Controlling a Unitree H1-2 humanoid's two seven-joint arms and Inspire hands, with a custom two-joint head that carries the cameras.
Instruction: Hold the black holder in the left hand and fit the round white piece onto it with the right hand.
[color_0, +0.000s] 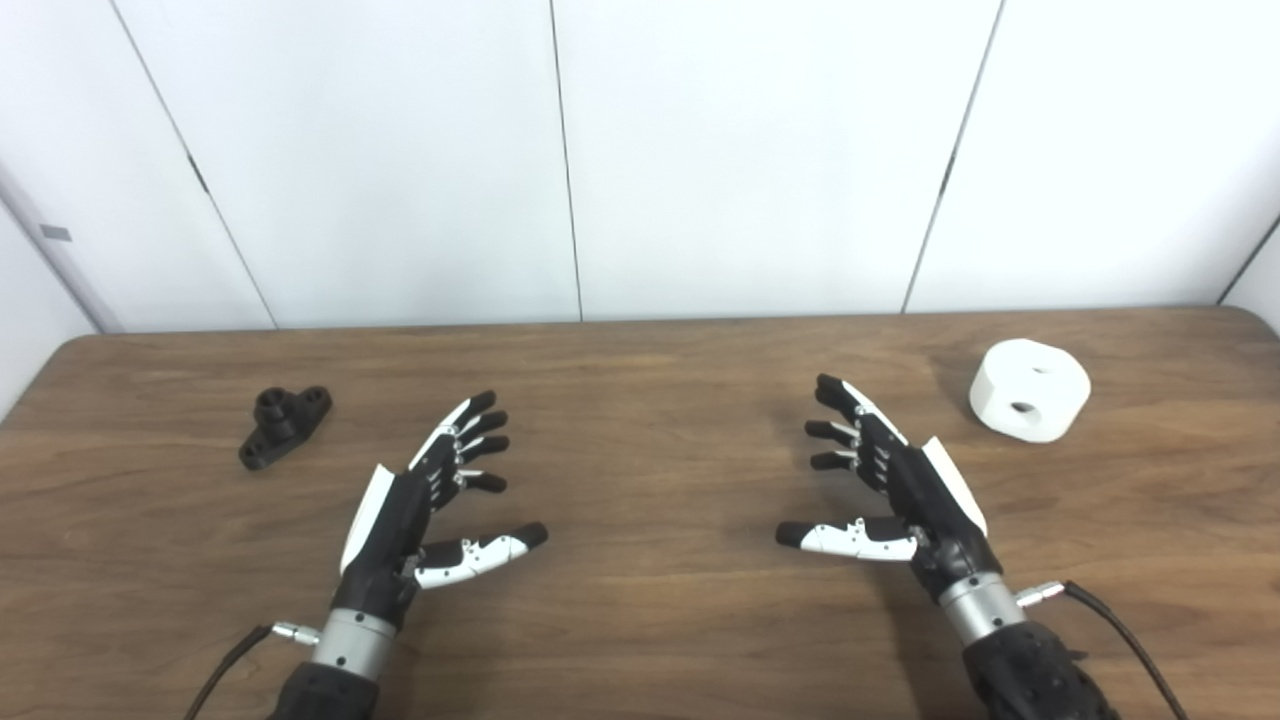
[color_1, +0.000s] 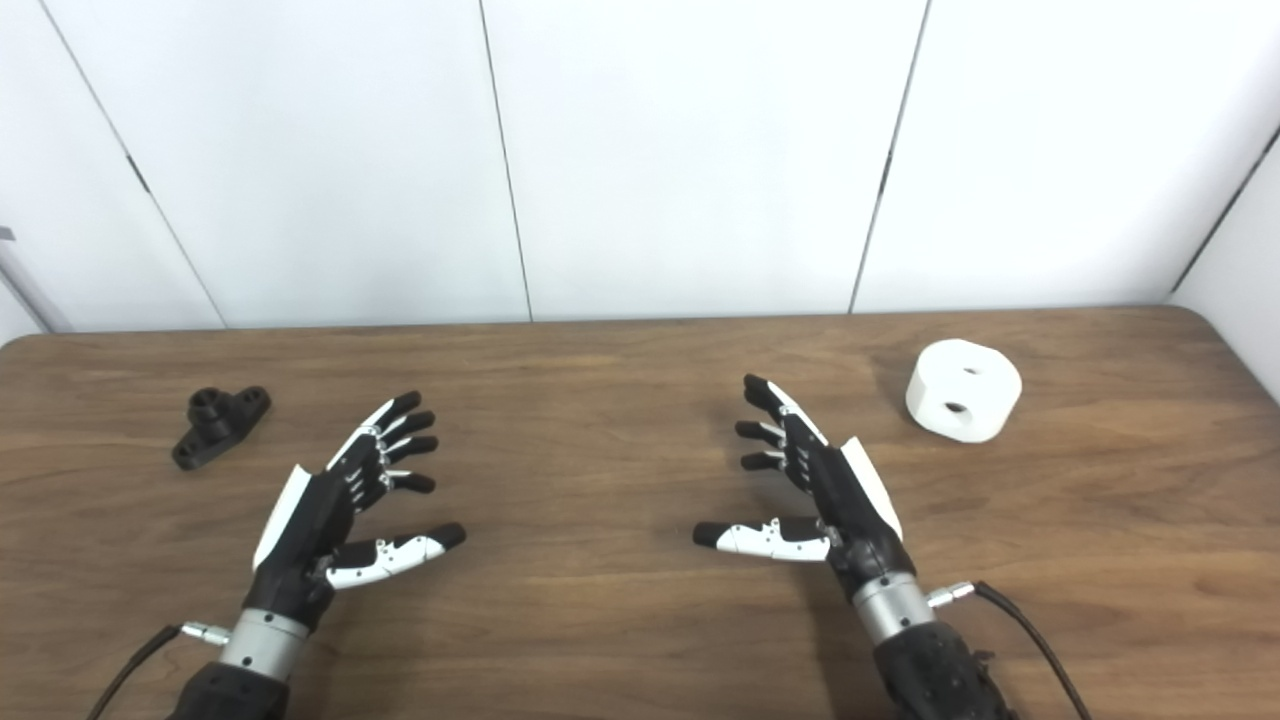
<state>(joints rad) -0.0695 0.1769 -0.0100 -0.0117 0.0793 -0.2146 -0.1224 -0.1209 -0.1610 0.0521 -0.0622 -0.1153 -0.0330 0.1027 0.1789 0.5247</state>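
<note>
The black holder (color_0: 283, 424) lies on the wooden table at the far left, a small flat base with a short round stub on top. The round white piece (color_0: 1029, 389) stands at the far right, a thick disc with two holes in its top. My left hand (color_0: 425, 500) hovers over the table, open and empty, to the right of the holder and apart from it. My right hand (color_0: 885, 490) is open and empty too, left of the white piece and apart from it. Both palms face inward.
The wooden table (color_0: 650, 400) runs across the whole view, with its far edge against white wall panels. Cables trail from both wrists at the bottom. The table's rounded corners show at far left and far right.
</note>
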